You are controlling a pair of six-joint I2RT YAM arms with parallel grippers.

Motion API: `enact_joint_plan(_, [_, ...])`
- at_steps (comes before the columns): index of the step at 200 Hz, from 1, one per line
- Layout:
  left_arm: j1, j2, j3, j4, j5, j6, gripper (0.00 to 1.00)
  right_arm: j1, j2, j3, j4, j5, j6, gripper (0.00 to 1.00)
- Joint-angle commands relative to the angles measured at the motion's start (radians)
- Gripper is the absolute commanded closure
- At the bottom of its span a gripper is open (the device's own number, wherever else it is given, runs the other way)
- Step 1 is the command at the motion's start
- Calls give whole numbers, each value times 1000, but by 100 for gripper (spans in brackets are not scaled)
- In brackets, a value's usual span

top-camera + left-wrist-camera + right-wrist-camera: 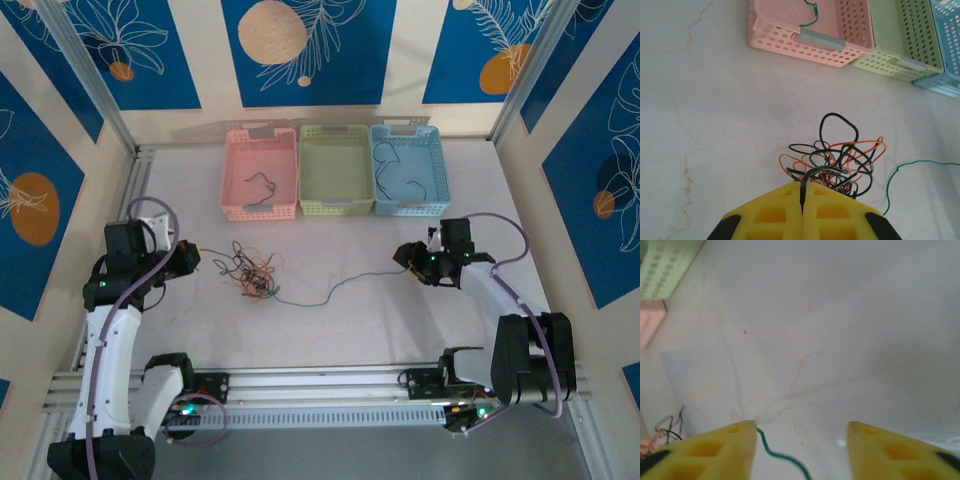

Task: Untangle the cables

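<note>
A knotted clump of black and orange cables [255, 275] lies on the white table, left of centre. My left gripper [192, 256] is just left of it, shut on a black cable [812, 175] that curls out of the clump [845, 157]. A single green cable [330, 292] trails from the clump toward my right gripper [405, 255]. In the right wrist view the right gripper [801, 432] stands open above the table. The green cable's end [775, 454] lies loose between the yellow fingers, close against the left finger [730, 450].
Three perforated baskets stand in a row at the back: pink [258, 211], green [335, 210] and blue [411, 210]. A thin dark cable [262, 183] lies in the pink one and another [400, 175] in the blue one. Aluminium rails run along the near edge.
</note>
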Motion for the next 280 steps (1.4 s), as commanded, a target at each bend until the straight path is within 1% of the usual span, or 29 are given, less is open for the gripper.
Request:
enact_joint_plan(1, [-6,-4,-9,26,21,-1,100,36,-33,58,-81,73,-53,39])
enact_joint_plan(14, [-7,-4,-11,26,18,-2,100,64,-67,75,-89,81,-82,37])
enact_joint_plan(27, [-7,-3,-11,28,17,-1,100,102,-94,90,-69,31,-112,37])
enact_joint_plan(41, [-7,-4,-12,29,16,-3,100,181,-98,106,-40,-22,-151,39])
enact_joint_plan(58, [-7,-5,-12,28,9,-3,100,310,-72,134,-11,-51,-182,40])
enact_joint_plan(81, [-7,-7,-14,27,5,-3,100,476,18,173,37,-92,-242,40])
enact_joint_plan(97, [-7,-7,-14,25,3,-3,100,589,112,223,27,-78,-285,39])
enact_joint_plan(113, [-7,-7,-14,25,1,-2,100,665,194,279,1,-59,-314,39])
enact_joint_plan(125, [-7,-6,-14,25,-1,-3,100,694,234,306,-10,-7,-310,38])
enact_joint_plan(142, [-7,-8,-13,24,-2,-2,100,679,244,321,-31,95,-274,36])
enact_joint_plan(150, [-8,-8,-14,23,-3,-2,100,649,230,316,-42,129,-253,36])
enact_joint_plan(160, [-7,-10,-14,24,-4,-2,100,588,197,298,-54,157,-220,35])
enact_joint_plan(171, [-7,-12,-14,23,-3,-2,100,485,149,266,-69,167,-172,34])
enact_joint_plan(190, [-7,-11,-14,25,-2,-2,100,261,48,192,-83,95,-113,32])
enact_joint_plan(203, [-6,-12,-14,25,-2,-3,100,119,-17,157,-101,55,-103,31])
enact_joint_plan(215, [-7,-11,-15,26,-2,-3,100,28,-67,148,-133,34,-120,30])
enact_joint_plan(222, [-7,-13,-14,25,-4,-2,100,2,-96,146,-139,10,-139,30])
enact_joint_plan(232, [-7,-14,-14,25,-4,-2,100,1,-134,139,-130,-2,-137,31])
enact_joint_plan(246, [-7,-16,-14,25,-4,-3,100,58,-176,128,-71,-63,-129,32])
enact_joint_plan(252, [-7,-16,-16,25,-4,-2,100,103,-187,136,-58,-59,-129,32])
enact_joint_plan(267, [-6,-14,-16,25,-4,-3,100,249,-192,174,-59,42,-161,33])
enact_joint_plan(280, [-7,-13,-15,25,-2,-3,100,375,-173,206,-40,98,-211,33])
